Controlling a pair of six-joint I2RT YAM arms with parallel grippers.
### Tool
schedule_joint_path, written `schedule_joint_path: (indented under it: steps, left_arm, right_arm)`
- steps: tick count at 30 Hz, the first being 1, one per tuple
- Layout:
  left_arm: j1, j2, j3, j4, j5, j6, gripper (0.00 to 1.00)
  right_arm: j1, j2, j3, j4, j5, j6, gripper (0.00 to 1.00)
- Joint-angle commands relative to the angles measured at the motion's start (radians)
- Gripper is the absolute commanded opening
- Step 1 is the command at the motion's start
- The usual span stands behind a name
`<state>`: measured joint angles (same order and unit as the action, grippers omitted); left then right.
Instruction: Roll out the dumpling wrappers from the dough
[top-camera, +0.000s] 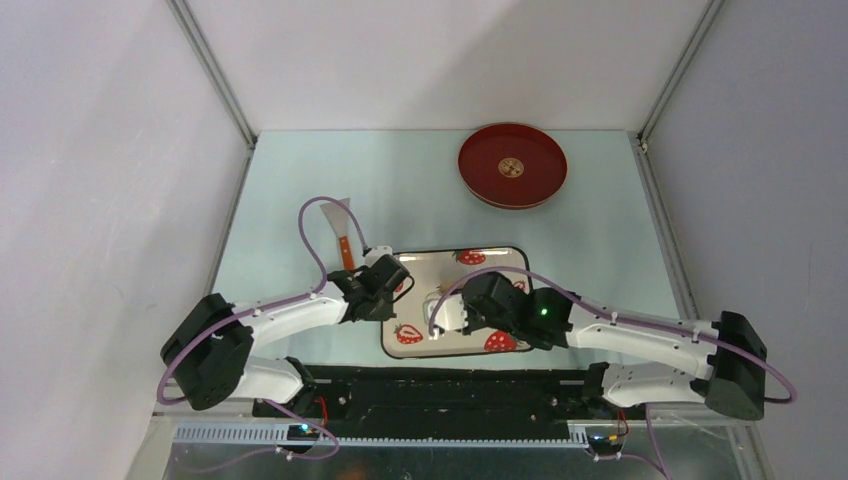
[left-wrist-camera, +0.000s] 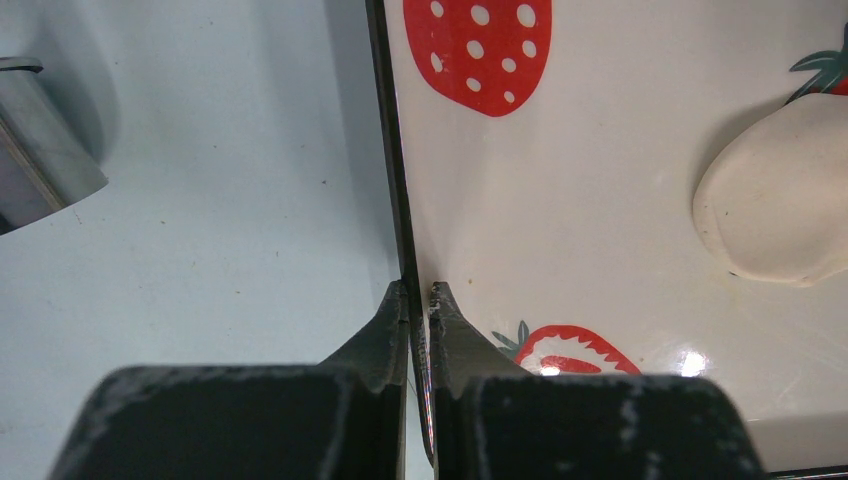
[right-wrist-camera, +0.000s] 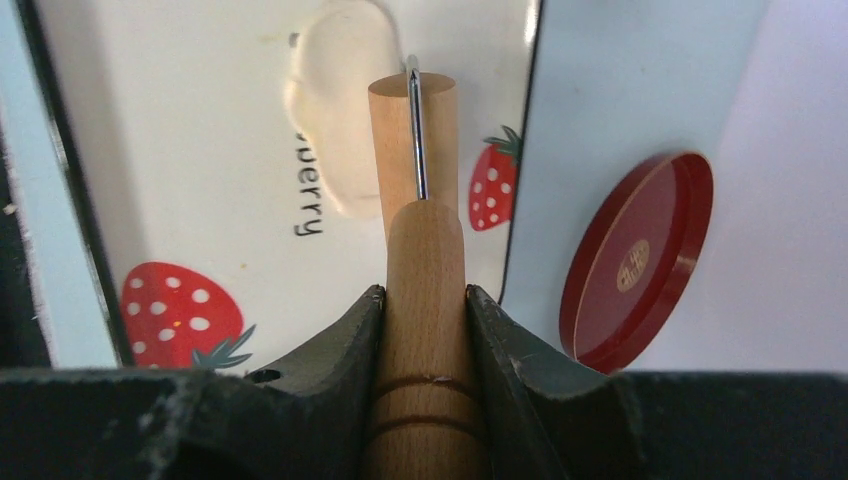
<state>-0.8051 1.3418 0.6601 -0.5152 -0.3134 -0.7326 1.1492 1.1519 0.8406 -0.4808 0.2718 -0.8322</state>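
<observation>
Pale blue-green surface (top-camera: 300, 200) fills the middle of the overhead view, walled in by white panels. Strawberry-patterned plate (top-camera: 440, 268), rectangular with a dark rim, sits at lower centre of that view, just above the arm bases. Round red tray (top-camera: 513, 165) with a gold emblem lies in the upper right, well apart from the plate; the right wrist view shows it at right (right-wrist-camera: 640, 260).

Left end effector (left-wrist-camera: 420, 295) comes in from the lower left of the overhead view. It is nearly closed, pinching the plate's dark left rim (left-wrist-camera: 395, 200) between its fingers, one finger on the surface side and one on the plate side.

Right end effector (right-wrist-camera: 425, 295) comes in from the lower right. It is part-way closed, clamped on the handle of the wooden roller (right-wrist-camera: 425, 350). A thin metal rod joins the handle to the roller barrel, which points to the top of the right wrist view.

Dough (right-wrist-camera: 335, 110) is a cream-white, flattened, irregular lump on the plate, about mid-plate in the overhead view (top-camera: 437, 308). The roller barrel rests on its right side in the right wrist view. In the left wrist view it sits at the right edge (left-wrist-camera: 775, 200), apart from the left fingers.

Knife (top-camera: 340, 225) with an orange handle lies on the surface, upper left of the plate, near the left end effector.
</observation>
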Motion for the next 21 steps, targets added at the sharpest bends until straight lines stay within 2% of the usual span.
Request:
schedule_joint_path:
  steps: [1, 8, 21]
  left_arm:
    - [0.003, 0.057, -0.071, -0.124, -0.038, 0.033, 0.02]
    - [0.002, 0.051, -0.076, -0.124, -0.036, 0.032, 0.01]
    - [0.002, 0.054, -0.076, -0.124, -0.036, 0.032, 0.02]
  right_arm:
    - [0.053, 0.055, 0.057, -0.011, 0.011, -0.037, 0.0]
    - [0.092, 0.183, 0.101, -0.003, 0.012, -0.055, 0.0]
    - [0.121, 0.231, 0.103, -0.046, -0.048, 0.0, 0.0]
